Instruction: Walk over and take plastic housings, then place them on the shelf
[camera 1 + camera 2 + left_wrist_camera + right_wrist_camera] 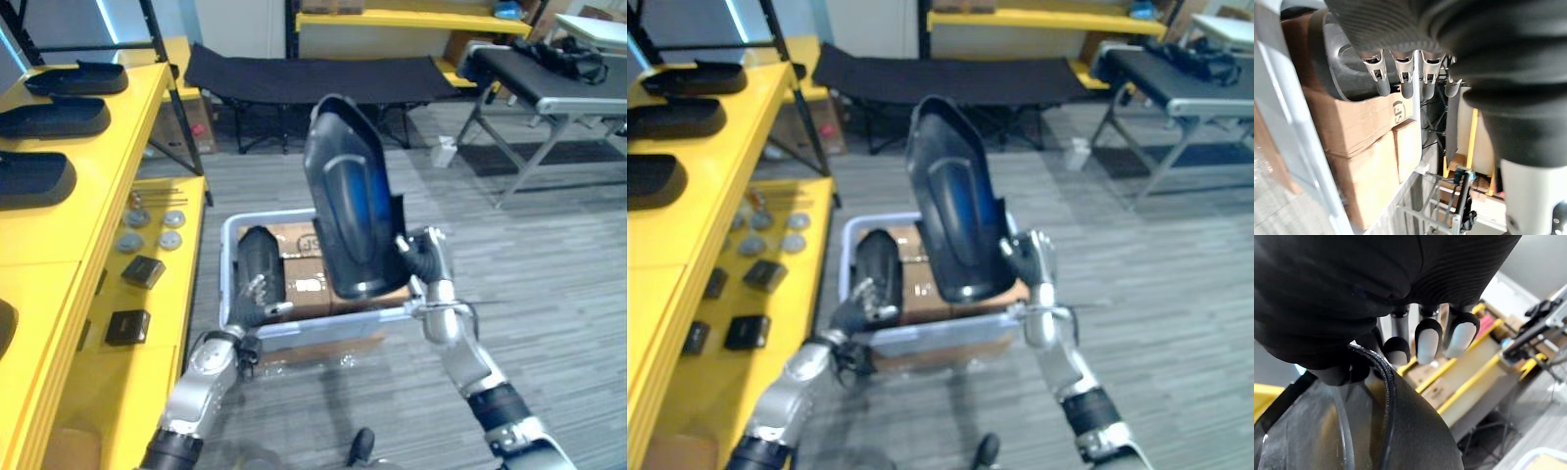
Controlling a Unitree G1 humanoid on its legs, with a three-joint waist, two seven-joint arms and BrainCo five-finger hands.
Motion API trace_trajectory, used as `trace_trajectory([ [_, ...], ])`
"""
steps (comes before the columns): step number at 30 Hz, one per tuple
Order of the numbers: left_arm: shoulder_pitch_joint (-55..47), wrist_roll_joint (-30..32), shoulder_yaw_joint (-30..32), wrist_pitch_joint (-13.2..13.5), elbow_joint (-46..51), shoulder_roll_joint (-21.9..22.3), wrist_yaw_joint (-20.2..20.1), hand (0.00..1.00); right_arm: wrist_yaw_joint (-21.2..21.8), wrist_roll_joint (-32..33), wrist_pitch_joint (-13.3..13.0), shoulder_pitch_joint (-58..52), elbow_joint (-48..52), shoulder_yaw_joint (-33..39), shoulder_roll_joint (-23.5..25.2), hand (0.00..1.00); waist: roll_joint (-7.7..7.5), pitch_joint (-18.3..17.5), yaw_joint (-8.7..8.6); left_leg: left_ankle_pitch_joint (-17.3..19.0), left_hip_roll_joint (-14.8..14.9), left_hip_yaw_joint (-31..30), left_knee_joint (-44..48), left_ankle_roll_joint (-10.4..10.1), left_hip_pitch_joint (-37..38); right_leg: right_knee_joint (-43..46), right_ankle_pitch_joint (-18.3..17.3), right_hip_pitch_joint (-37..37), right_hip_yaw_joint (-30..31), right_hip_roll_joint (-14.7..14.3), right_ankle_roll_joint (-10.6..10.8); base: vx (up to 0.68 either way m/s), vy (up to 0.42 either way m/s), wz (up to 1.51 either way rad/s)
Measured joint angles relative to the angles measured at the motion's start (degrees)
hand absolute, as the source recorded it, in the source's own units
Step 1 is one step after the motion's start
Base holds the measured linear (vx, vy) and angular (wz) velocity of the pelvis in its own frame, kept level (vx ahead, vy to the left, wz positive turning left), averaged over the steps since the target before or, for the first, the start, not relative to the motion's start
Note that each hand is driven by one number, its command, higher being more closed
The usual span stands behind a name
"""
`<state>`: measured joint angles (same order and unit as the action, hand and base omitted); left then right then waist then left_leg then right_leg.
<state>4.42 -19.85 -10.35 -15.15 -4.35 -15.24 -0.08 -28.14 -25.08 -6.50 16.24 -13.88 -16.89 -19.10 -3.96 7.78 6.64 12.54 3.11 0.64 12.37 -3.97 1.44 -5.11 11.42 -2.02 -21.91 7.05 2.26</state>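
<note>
Currently the right hand [421,258] is clamped on the lower rim of a large dark plastic housing [348,201], held upright above the grey crate [228,274]. The left hand [255,293], fingers relaxed, hangs just beside a second housing [263,257] lying in the crate. With only a thin edge gripped, a swing toward the yellow shelf [69,245] could make the tall housing pivot or slip

Raised housing [348,201]: dark plastic, smooth and glossy, with a blue sheen on its bulge. Second housing [262,262]: dark plastic, matt. Crate [228,269]: pale, smooth plastic. Boxes [296,262]: brown matt cardboard. Shelf [59,235]: yellow, smooth, with a faint sheen. Floor [549,264]: grey, rough, with a streaked texture. Cot [313,73]: black matt cloth.
</note>
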Motion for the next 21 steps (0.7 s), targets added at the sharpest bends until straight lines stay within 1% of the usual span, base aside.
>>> trace_trajectory([
  [5,2.2,-0.1,-0.2,0.0,-3.0,0.0,0.0,0.0,1.3,0.0,-0.1,0.1,-2.7,-2.8,1.9,1.0,-0.05,0.0,-0.56,0.0,0.0,0.0,0.1,-0.1,0.2,0.0,0.3,0.1,0.2,0.0,-0.2,-0.01,0.001,-0.02],
  [8,3.5,-0.2,-1.9,0.0,-4.1,-0.1,0.1,0.0,2.0,0.0,-0.1,0.1,-3.5,-4.6,2.2,1.0,-0.03,0.0,-0.69,-0.2,0.0,-0.1,0.2,-0.3,-0.2,0.0,0.2,-0.1,0.1,0.0,-0.3,-0.01,-0.006,0.01],
  [11,3.6,-0.4,-2.4,0.0,-4.2,0.3,0.1,0.0,2.5,-0.4,-1.4,0.2,-5.5,-5.2,3.1,1.0,-0.01,0.0,-0.93,-0.3,0.2,-0.1,0.2,-0.5,-0.5,0.0,0.1,-0.5,0.0,-0.2,-0.4,-0.01,-0.006,0.01],
  [15,3.7,-0.5,-3.1,0.0,-5.0,0.4,1.2,0.0,3.2,-0.4,-1.8,0.2,-7.5,-5.3,3.3,1.0,0.04,-0.1,-1.07,-0.4,0.3,-0.1,0.2,-0.6,-0.5,0.0,0.1,-0.5,0.0,-0.2,-0.4,0.0,0.0,0.0],
  [19,4.2,-0.7,-4.0,0.1,-5.8,0.2,1.3,0.0,3.6,-0.4,-1.8,0.2,-9.2,-6.2,3.3,1.0,0.04,-0.1,-1.1,-0.4,0.3,-0.1,0.2,-0.6,-0.5,0.0,0.0,-0.5,-0.1,-0.2,-0.5,0.0,0.0,0.0],
  [21,4.6,-2.2,-4.3,0.2,-5.8,-0.1,1.3,0.0,3.7,-0.4,-1.8,0.2,-9.9,-7.0,3.4,1.0,0.04,-0.1,-1.13,-0.4,0.3,-0.1,0.1,-0.6,-0.5,0.0,0.0,-0.5,-0.1,-0.2,-0.5,0.0,0.0,0.0],
])
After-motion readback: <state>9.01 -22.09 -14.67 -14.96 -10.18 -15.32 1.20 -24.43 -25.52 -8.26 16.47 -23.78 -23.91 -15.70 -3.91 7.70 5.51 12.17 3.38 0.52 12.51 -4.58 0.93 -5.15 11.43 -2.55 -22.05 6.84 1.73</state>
